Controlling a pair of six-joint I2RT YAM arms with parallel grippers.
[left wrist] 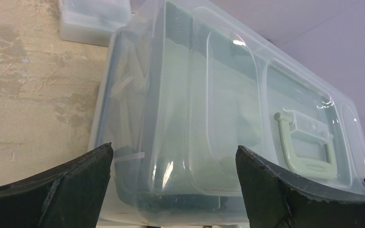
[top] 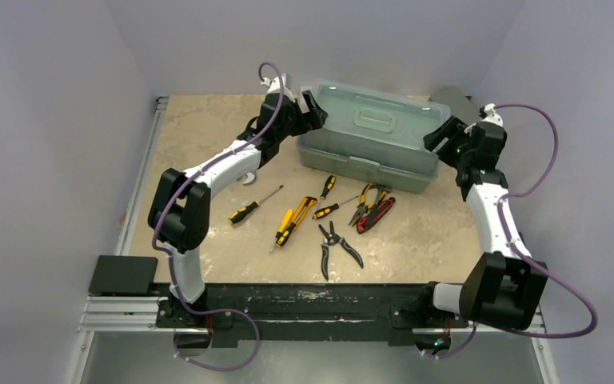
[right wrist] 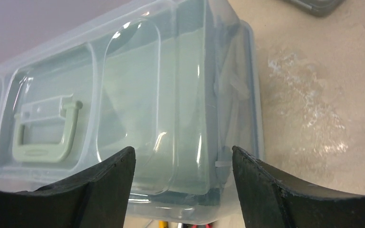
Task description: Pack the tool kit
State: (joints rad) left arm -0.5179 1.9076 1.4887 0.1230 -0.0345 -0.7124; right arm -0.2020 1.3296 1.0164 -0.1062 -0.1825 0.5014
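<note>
The tan, mottled desk [top: 208,152] carries the large rectangular sage-green plastic toolbox [top: 360,160] at its far middle. The box's long axis runs left to right, with the right end swung a little nearer the arm bases. Its translucent lid [top: 344,100] is down, and the pale green handle [top: 376,120] lies flat on top. Through the lid only green walls and dark blurs show, so the contents cannot be made out.

The left end effector [top: 316,112] sits at the box's left end and the right end effector [top: 442,140] at its right end. Each has its fingers spread wide and grips nothing; whether they touch the box cannot be told.

Nearer the arms, loose on the desk, lie:
- black-handled pliers [top: 336,244]
- a red-and-black utility knife
- yellow-handled pliers [top: 364,200]
- a long yellow-and-black-handled screwdriver [top: 248,210]
- a yellow-and-black tool of unclear kind [top: 292,222]
</note>
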